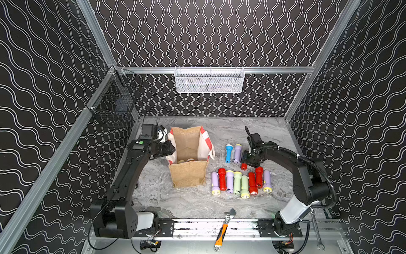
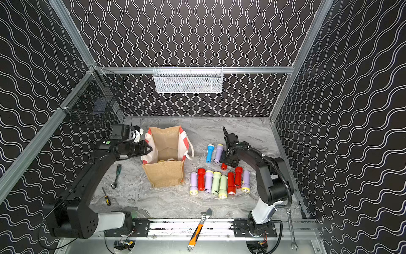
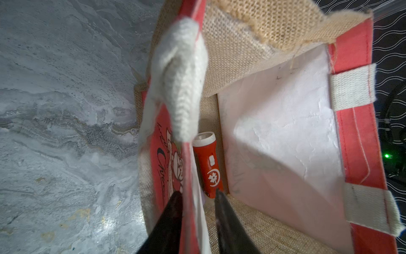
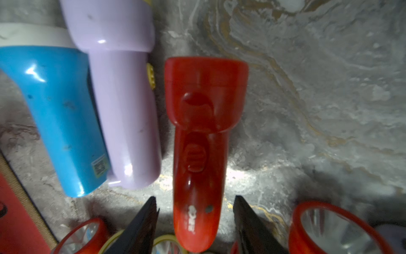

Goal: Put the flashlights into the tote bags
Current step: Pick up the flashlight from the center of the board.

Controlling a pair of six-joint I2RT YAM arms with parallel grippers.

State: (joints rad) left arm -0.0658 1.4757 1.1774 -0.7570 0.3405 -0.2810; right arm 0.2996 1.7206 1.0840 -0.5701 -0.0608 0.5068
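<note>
Right gripper [image 4: 194, 198]: jaws apart, straddling the handle of a red flashlight [image 4: 197, 132] on the table [image 1: 175, 202], not yet clamped. Left gripper [image 3: 196, 192]: clenched on the left wall of the tote bag [image 1: 189, 176]. Two bagged flashlights show inside. Eleven are still outside, right of the bag, so most of the task is left.

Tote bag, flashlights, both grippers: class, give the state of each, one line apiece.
tote bag: upright, mouth open.
left gripper: jaws shut on the bag's wall.
red flashlight: lying flat, ungripped.
right gripper: jaws open astride it.
white-headed flashlight: lying inside the bag.
row of flashlights: lying flat, untouched.
</note>
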